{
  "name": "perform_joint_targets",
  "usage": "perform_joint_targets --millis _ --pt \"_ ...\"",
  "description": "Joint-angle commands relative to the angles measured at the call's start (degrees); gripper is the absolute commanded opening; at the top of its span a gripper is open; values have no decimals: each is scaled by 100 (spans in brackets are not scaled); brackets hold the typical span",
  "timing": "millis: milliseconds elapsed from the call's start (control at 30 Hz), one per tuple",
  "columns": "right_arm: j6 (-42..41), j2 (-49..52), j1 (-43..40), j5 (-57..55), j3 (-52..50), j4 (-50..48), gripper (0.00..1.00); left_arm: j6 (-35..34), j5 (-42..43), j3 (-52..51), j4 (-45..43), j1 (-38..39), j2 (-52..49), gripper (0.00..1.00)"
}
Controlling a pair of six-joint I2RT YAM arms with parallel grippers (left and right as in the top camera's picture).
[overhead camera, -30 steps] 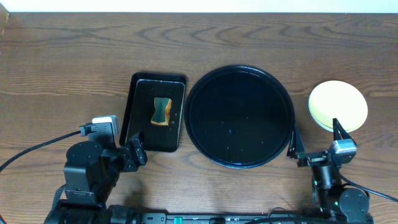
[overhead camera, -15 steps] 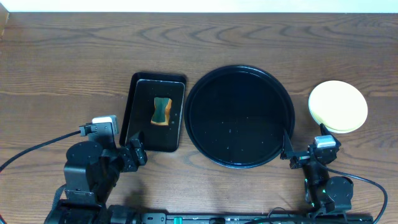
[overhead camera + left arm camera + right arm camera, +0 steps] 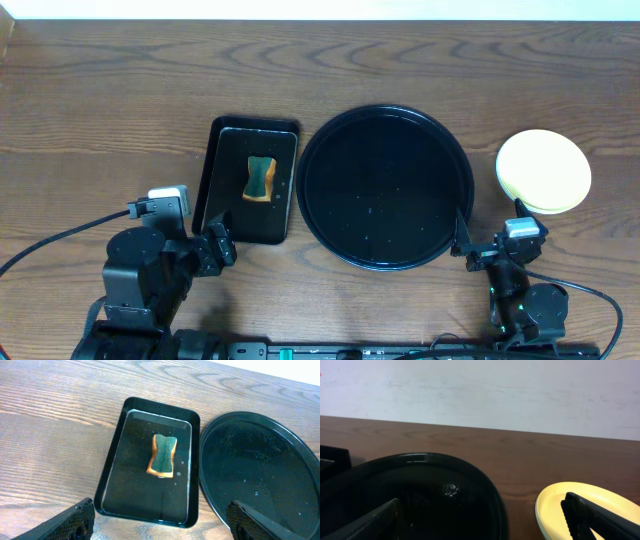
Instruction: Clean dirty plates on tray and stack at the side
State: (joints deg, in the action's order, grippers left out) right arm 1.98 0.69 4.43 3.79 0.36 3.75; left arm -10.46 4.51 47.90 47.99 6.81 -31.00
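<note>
The round black tray [image 3: 385,187] lies mid-table, wet and with no plate on it. It also shows in the left wrist view [image 3: 260,465] and the right wrist view [image 3: 420,495]. The plates [image 3: 543,168] sit stacked on the table right of the tray, pale yellow one on top, with paler rims just showing below; the stack also shows in the right wrist view [image 3: 585,505]. My right gripper [image 3: 488,240] is open and empty, low between the tray's front right rim and the stack. My left gripper [image 3: 195,235] is open and empty, just in front of the rectangular tray.
A smaller rectangular black tray [image 3: 225,200] holds a green and orange sponge [image 3: 261,177] left of the round tray; both also show in the left wrist view, tray [image 3: 115,485] and sponge [image 3: 163,455]. A white wall [image 3: 480,390] stands behind the table.
My right gripper has sunk almost straight down and a little left, then stopped. The left arm has not moved.
</note>
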Motion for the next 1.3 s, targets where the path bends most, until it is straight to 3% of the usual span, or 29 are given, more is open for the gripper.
perform_joint_targets --millis 0,333,500,667,967,1167,1267 --pt "68 -20 44 -55 -4 33 99 79 -31 -55 -9 9 2 85" --pt "66 -20 44 -55 -4 33 99 129 -120 -79 254 -4 61 85" --pt "68 -20 44 -55 -4 33 99 166 -116 -715 -63 -37 603 85" --pt "68 -20 44 -55 -4 33 99 140 -85 -1906 -1008 -103 1351 85" --pt "68 -20 44 -55 -4 33 99 33 -52 -3711 -3493 -409 2664 85" --pt "68 -20 44 -55 -4 33 99 308 -153 -4586 -5657 -590 3025 85" --pt "68 -20 44 -55 -4 33 99 494 -101 -4767 -5692 -588 3093 85"
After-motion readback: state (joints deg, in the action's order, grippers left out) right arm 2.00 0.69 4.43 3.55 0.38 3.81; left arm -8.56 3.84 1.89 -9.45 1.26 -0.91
